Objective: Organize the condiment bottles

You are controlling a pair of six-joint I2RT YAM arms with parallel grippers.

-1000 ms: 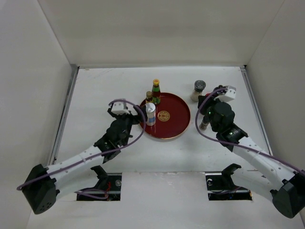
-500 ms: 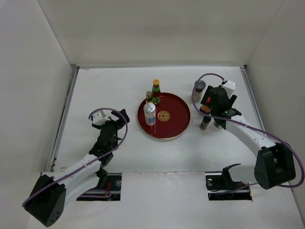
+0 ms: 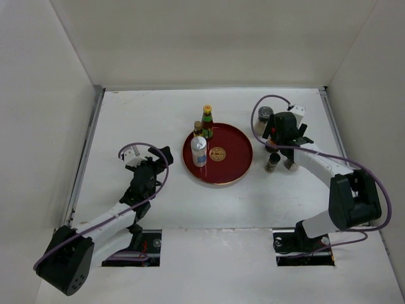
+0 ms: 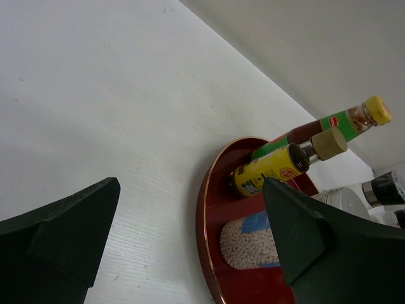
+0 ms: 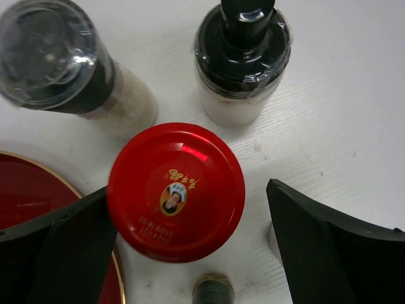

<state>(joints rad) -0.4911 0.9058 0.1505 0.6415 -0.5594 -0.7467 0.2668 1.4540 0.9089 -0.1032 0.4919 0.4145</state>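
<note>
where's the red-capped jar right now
In the right wrist view the red-capped jar stands on the table just right of the tray, framed by the open right gripper, with the clear-topped grinder and the black-capped jar just beyond it.

1. Bright, even light from above; white table point(image 3: 158, 114) and walls point(image 3: 209, 38) close to washed out, shadows short and soft
2. Right wrist view sharp; sheen on red-capped jar point(image 5: 176, 190) lid and on clear-topped grinder point(image 5: 50, 54)
3. Left wrist view: dark fingers point(image 4: 60, 234) soft-edged at the near corners, yellow-capped bottle point(image 4: 335, 120) crisp
</note>
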